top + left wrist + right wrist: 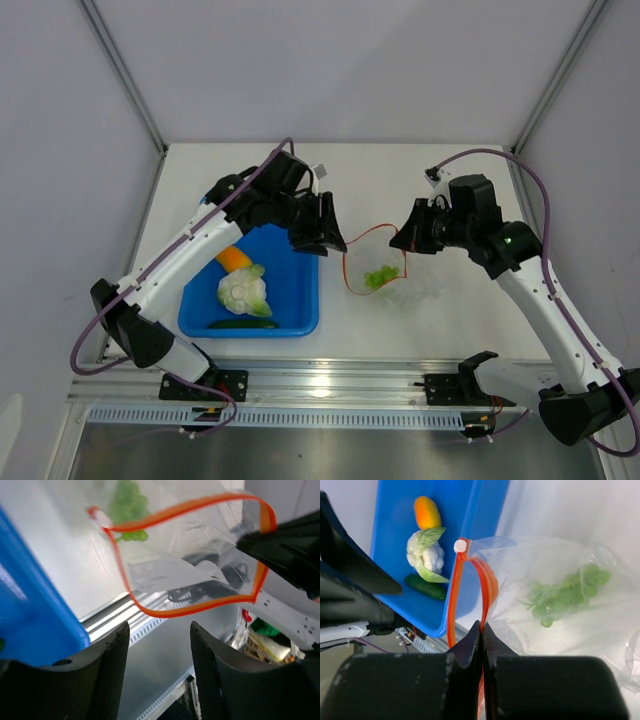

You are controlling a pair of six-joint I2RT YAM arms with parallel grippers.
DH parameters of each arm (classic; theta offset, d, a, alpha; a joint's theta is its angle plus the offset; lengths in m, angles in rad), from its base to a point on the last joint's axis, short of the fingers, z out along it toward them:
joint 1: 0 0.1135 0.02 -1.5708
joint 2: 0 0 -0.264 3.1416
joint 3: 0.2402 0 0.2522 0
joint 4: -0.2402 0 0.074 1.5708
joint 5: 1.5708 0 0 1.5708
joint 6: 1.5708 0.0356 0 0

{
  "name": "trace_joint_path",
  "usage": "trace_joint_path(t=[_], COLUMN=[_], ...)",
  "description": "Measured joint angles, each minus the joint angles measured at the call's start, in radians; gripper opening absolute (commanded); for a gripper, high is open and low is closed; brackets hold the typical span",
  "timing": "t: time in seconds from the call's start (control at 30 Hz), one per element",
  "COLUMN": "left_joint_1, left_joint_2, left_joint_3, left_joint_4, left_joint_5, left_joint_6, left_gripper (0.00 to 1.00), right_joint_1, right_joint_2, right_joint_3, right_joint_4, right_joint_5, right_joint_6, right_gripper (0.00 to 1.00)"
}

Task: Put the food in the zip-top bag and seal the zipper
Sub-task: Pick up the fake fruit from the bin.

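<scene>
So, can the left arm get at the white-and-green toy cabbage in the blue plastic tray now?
Probably yes. The left gripper hangs near the blue plastic tray's far right corner, jaws open and empty, and the white-and-green toy cabbage lies uncovered inside, nothing stacked on it.

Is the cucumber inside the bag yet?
No, the cucumber lies in the blue tray beside the cabbage; the zip-top bag holds only grapes.

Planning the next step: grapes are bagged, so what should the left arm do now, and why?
Probably move the open, empty left gripper over the blue tray to the cabbage: the right gripper pinches the zipper, holding the bag mouth open, and only the grape bunch is inside.
</scene>
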Motion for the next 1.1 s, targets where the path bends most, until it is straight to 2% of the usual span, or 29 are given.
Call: trace_joint_path(t=[0.13, 0.23, 0.43, 0.57, 0.73, 0.8, 0.83, 1.1], left_joint_1=[0.084, 0.151, 0.229, 0.273, 0.383, 0.430, 0.448, 0.493], left_joint_2=[-0.030, -0.081, -0.128, -0.128, -0.127, -0.116, -0.105, 0.079], left_joint_3=[-0.023, -0.095, -0.211, -0.232, -0.252, -0.254, -0.254, -0.256], left_joint_4=[-0.014, -0.015, -0.019, -0.036, -0.038, -0.040, -0.040, -0.051], left_joint_5=[-0.045, -0.078, -0.158, -0.234, -0.294, -0.323, -0.343, -0.494], left_joint_6=[0.019, 0.028, 0.043, 0.052, 0.062, 0.061, 0.060, -0.006], left_gripper=[0.58, 0.61, 0.74, 0.81, 0.88, 0.93, 0.99, 1.00], right_joint_1=[-0.006, -0.008, -0.013, -0.017, -0.022, -0.022, -0.023, -0.024], right_joint_2=[0.000, 0.000, 0.000, 0.002, 0.018, 0.029, 0.034, 0.051], right_joint_3=[0.000, 0.000, 0.000, 0.000, 0.001, 0.006, 0.010, 0.029], right_joint_4=[-0.019, -0.027, -0.040, -0.043, -0.046, -0.048, -0.051, -0.070], right_joint_5=[0.025, 0.037, 0.046, 0.046, 0.043, 0.040, 0.039, 0.035], right_joint_6=[-0.013, -0.022, -0.034, -0.034, -0.034, -0.035, -0.035, -0.038], right_gripper=[0.00, 0.00, 0.00, 0.00, 0.00, 0.00, 0.00, 0.00])
